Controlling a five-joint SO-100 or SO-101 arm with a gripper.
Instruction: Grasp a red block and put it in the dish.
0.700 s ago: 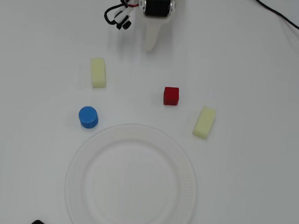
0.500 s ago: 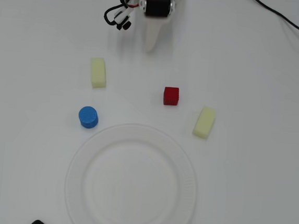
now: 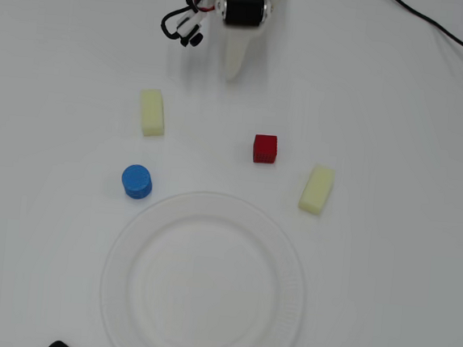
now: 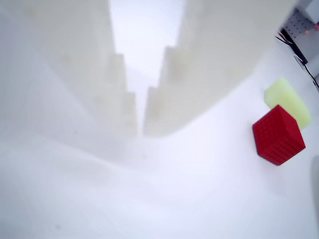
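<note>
In the overhead view, nothing has shifted over the last moment: the pincer (image 3: 235, 70) waits at twelve o'clock, and the red block (image 3: 265, 149) sits on the worktop (image 3: 404, 237), at about one o'clock from the dish (image 3: 203, 281) (still empty).

In the wrist view, the jaws stand almost together, gripping nothing; the red block (image 4: 278, 135) lies at three o'clock. The reach has not begun.

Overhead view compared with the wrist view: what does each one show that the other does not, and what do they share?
Only the overhead view shows the white paper plate, the blue cylinder and the pale yellow block left of the red cube. Only the wrist view shows the narrow gap between the gripper fingers, nothing held. Both show the red cube, the pale yellow block near it and the white table.
</note>
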